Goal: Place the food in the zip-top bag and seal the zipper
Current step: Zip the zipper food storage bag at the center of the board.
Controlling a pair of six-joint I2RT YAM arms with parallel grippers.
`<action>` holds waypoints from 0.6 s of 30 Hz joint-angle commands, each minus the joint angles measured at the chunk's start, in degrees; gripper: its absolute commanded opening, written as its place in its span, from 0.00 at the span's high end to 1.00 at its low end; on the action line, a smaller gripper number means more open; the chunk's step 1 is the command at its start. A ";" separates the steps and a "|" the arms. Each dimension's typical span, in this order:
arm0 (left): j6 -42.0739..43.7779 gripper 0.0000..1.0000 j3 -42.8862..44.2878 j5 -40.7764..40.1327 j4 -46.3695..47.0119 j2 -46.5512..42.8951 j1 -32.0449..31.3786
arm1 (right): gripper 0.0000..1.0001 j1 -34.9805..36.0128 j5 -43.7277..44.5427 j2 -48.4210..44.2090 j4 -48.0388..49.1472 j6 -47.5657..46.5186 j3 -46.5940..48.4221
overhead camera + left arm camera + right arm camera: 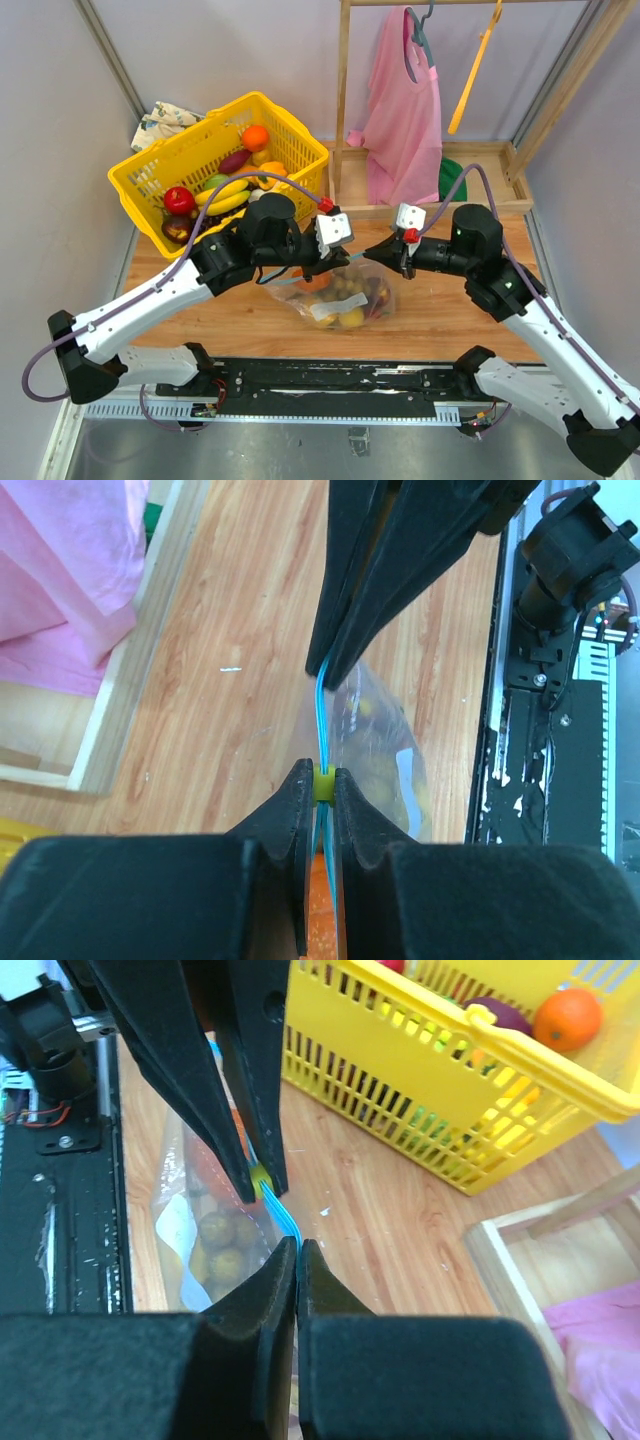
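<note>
The clear zip-top bag [345, 295] hangs above the wooden table between my arms, with grapes, an orange piece and yellow fruit inside. Its blue-green zipper [322, 720] runs taut between my grippers. My left gripper [323, 781] is shut on the zipper's small yellow-green slider [323, 783]. My right gripper [298, 1246] is shut on the zipper strip [283, 1216] close to the slider. In the top view the left gripper [340, 262] and right gripper [372, 253] sit close together above the bag. More food [225, 185] lies in the basket.
A yellow plastic basket [170, 165] with several toy fruits stands at the back left. A wooden rack [345, 100] with a pink garment [405, 110] and a wooden tray [500, 170] stand at the back right. A black rail [330, 380] runs along the near edge.
</note>
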 commanded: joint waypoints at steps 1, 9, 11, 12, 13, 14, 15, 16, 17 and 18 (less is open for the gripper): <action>-1.52 1.00 -1.25 -2.33 -0.76 -3.74 0.01 | 0.99 -0.03 11.75 -2.87 0.15 0.40 -0.23; -2.33 1.00 -2.39 -4.32 -1.02 -4.62 0.01 | 0.99 -0.11 22.95 -5.79 -0.04 1.64 -1.99; -2.61 1.00 -2.59 -4.91 -0.96 -4.72 0.01 | 0.99 -0.13 25.79 -6.15 -0.51 2.00 -2.30; -2.80 1.00 -2.62 -5.07 -0.99 -4.79 0.01 | 0.99 -0.07 27.20 -6.37 -0.74 2.18 -2.47; -2.93 1.00 -2.73 -5.24 -1.02 -4.84 0.01 | 0.99 -0.10 28.45 -6.63 -0.92 2.25 -2.69; -3.01 1.00 -2.91 -5.35 -1.00 -4.92 0.01 | 0.99 -0.12 29.88 -7.09 -0.98 2.35 -2.90; -3.12 1.00 -3.03 -5.50 -0.98 -5.04 0.01 | 0.99 -0.11 31.27 -7.52 -0.83 2.54 -3.21; -3.21 1.00 -3.14 -5.66 -1.01 -5.12 0.01 | 0.99 -0.06 32.85 -7.93 -0.71 2.69 -3.54; -3.29 1.00 -3.30 -5.89 -0.96 -5.21 0.01 | 0.99 -0.08 34.26 -8.33 -0.63 2.74 -3.89; -3.34 1.00 -3.45 -5.99 -0.98 -5.32 0.01 | 0.99 -0.11 35.65 -8.64 -0.60 2.76 -4.10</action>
